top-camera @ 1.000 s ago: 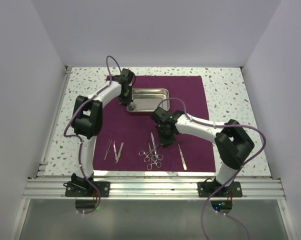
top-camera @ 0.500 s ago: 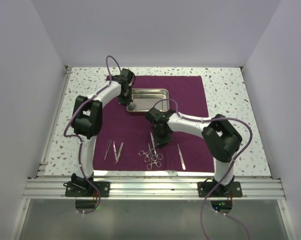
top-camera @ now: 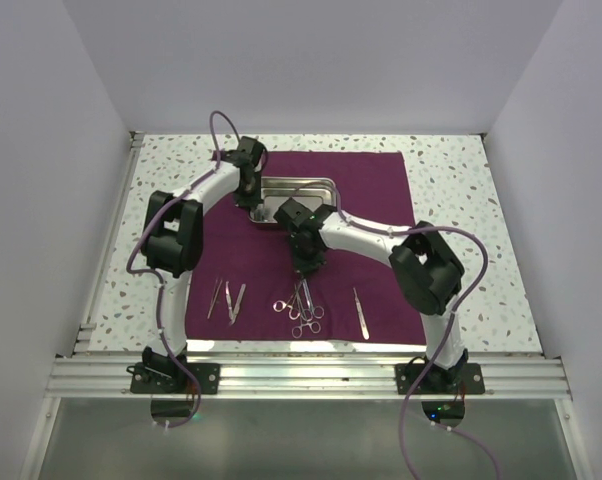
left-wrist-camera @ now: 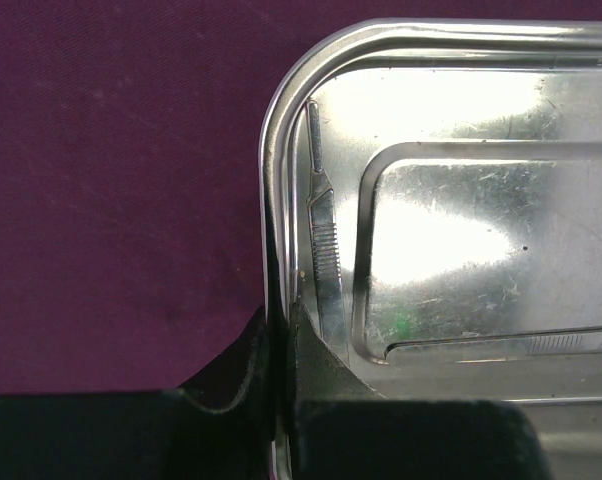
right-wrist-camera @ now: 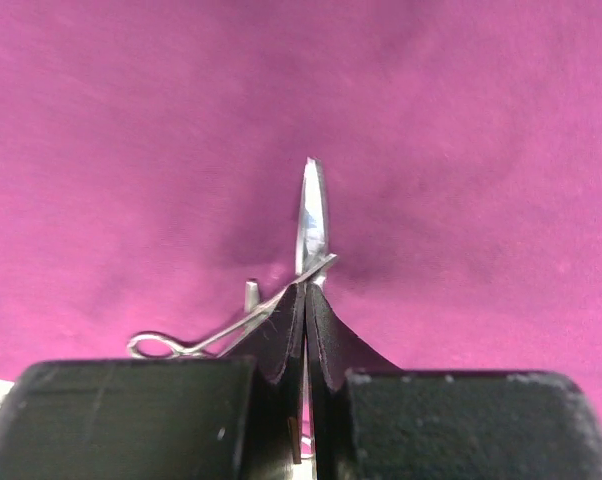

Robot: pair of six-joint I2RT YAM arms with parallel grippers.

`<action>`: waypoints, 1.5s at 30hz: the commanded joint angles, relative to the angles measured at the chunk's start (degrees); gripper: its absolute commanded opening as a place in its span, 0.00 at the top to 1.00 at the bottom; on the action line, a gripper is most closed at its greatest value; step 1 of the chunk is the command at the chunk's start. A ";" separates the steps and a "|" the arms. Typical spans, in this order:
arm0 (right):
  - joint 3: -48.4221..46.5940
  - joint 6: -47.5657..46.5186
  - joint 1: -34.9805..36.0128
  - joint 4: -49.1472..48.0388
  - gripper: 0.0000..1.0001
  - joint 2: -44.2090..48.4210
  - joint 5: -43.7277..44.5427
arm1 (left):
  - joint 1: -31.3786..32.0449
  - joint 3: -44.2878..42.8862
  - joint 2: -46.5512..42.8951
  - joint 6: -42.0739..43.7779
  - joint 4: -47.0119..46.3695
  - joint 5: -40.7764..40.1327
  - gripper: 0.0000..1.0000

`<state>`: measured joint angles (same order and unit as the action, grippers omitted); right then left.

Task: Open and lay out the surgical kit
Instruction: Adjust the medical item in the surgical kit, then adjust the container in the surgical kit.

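Top external view, centre: your maroon cloth wrap (top-camera: 381,210) lies flat, with the steel tray (top-camera: 301,181) at its upper middle. Your left gripper (top-camera: 249,200) is clenched on the tray's left rim; the left wrist view shows one slim instrument (left-wrist-camera: 324,250) inside, along that wall. Your right gripper (top-camera: 306,266) is clamped on the tip of a ring-handled clamp lying across the scissors (right-wrist-camera: 312,210), blade tip toward frame top. Forceps (top-camera: 303,315) and tweezers (top-camera: 227,300) lie lower on the cloth.

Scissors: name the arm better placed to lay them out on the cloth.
Right. The right claw is shut on the tip of a clamp, over the scissors, near the laid-out instruments; the left claw is clamped on the rim of the tray.
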<state>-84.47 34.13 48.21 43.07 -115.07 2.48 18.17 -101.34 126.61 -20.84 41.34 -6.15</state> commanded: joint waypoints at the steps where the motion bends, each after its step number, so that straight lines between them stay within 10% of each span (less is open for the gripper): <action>1: -4.04 -1.61 0.49 2.37 1.00 -0.07 1.03 | -1.30 1.58 -2.68 2.03 0.85 -1.14 1.00; 25: -6.76 -2.75 6.11 1.13 1.00 1.77 -2.85 | -2.18 0.18 -3.29 1.42 1.28 -0.17 1.00; 27: -8.16 -4.77 6.11 3.41 0.77 2.56 -0.30 | -2.18 -0.52 -3.56 1.42 1.46 -0.44 1.00; 28: -10.43 -5.91 6.02 3.95 0.39 3.35 1.28 | -2.18 -0.79 -3.82 1.42 1.72 -0.35 1.00; 31: -18.23 -10.65 5.50 6.93 0.15 2.92 7.96 | -2.18 -1.32 -4.35 1.42 1.99 0.35 1.00; 45: -47.98 -13.91 -7.33 15.20 0.19 -15.35 9.12 | -1.83 4.66 -10.41 0.54 0.40 2.02 1.00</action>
<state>-130.45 21.58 42.09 53.67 -124.95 11.14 16.88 -96.84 120.14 -20.38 41.50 -4.71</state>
